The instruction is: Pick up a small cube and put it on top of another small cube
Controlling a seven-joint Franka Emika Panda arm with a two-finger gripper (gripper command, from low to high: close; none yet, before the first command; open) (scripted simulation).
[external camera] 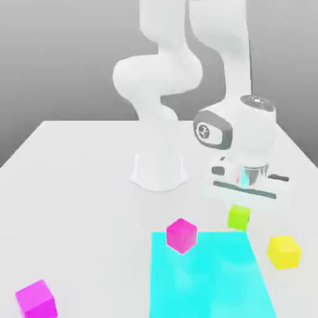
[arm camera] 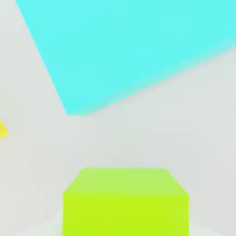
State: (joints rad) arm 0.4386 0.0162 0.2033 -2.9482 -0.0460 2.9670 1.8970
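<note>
Exterior view: a pale, smooth worktop (external camera: 87, 205) runs back to a plain grey wall (external camera: 62, 56), with a flat cyan patch (external camera: 205, 279) at front. The fingers (arm camera: 48, 228) are clamped on the lime cube (external camera: 238, 218), near the patch's far edge; the magenta cube (external camera: 37, 302) sits front left.

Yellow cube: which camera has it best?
Exterior view. The yellow cube is whole there, at the exterior view's right, with its top visible and its place beside the cyan area easy to read. The hand view catches just a corner of it, cut off by the picture's edge.
</note>
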